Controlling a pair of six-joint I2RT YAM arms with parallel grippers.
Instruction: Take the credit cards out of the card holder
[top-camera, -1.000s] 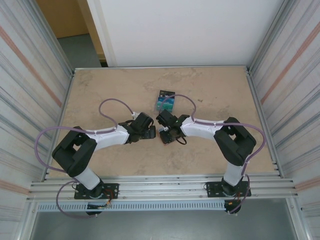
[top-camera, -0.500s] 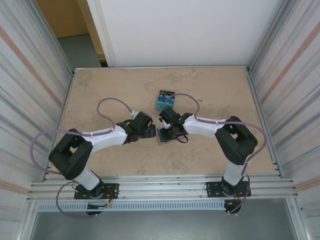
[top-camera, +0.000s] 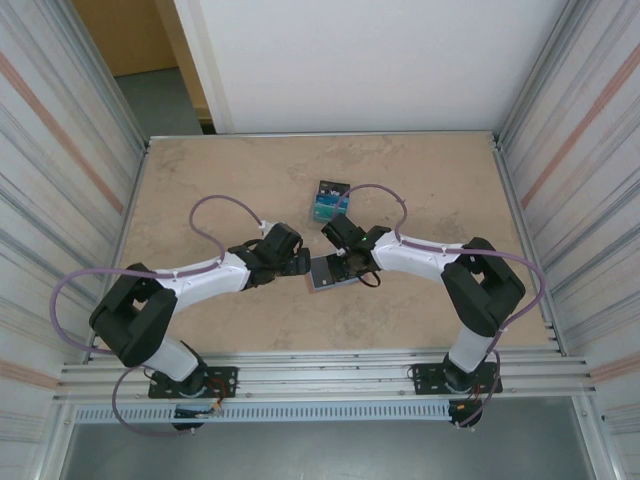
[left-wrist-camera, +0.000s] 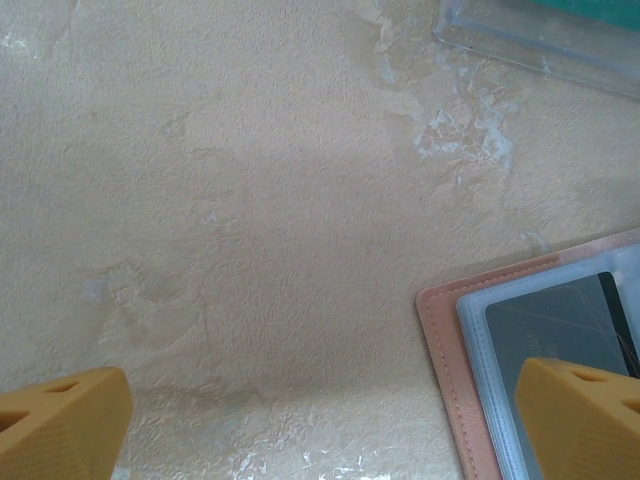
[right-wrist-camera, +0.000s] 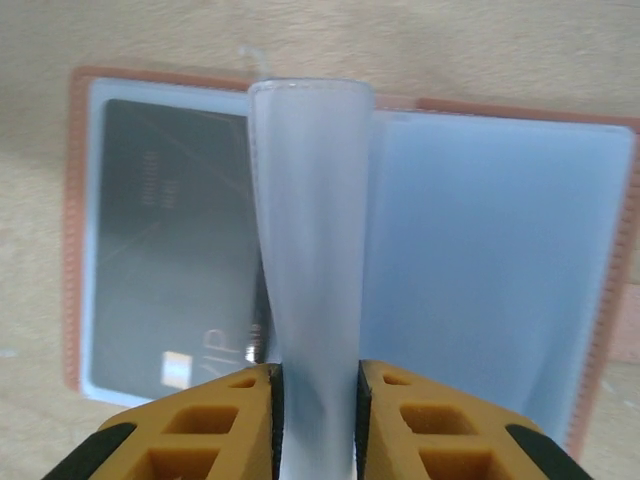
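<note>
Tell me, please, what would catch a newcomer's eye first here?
The right gripper pinches a clear sleeve upright from the open card holder at mid-table, a dark card pocketed beside it. The left gripper hovers open at the holder's corner; teal cards lie just beyond.

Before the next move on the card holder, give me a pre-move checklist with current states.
1. Card holder lying open: ok.
2. Right fingers closed on the clear sleeve: ok.
3. Black card out of its pocket: not ok, it is inside.
4. Left fingers open: ok.
5. Left fingers pinning the card holder: not ok.
6. Loose cards apart from the card holder: ok.
</note>
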